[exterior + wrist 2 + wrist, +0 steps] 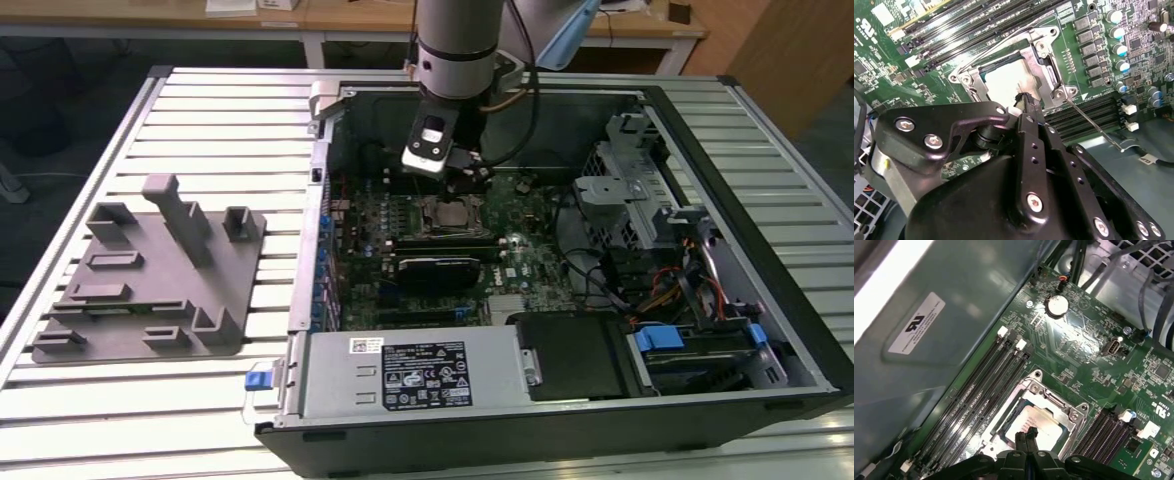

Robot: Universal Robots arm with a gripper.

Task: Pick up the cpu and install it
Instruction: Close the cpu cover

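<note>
The cpu (1004, 82), with its pale silver top, lies flat inside the metal-framed socket (1046, 55) on the green motherboard. It shows again in the first wrist view (1040, 419) and in the exterior view (451, 212). My gripper (1026, 434) hangs just above the chip's edge, its two black fingers pressed together with nothing between them. In the second wrist view the fingertips (1024, 98) overlap the chip's near corner. In the exterior view the gripper (454, 170) sits inside the open computer case, above the socket.
A grey plastic fixture (147, 280) lies on the slatted table at the exterior view's left. Inside the case are the power supply (400, 370), drive cage (641, 200) and cables. Memory slots (984, 390) flank the socket; the thin retention lever (1094, 125) sticks out beside it.
</note>
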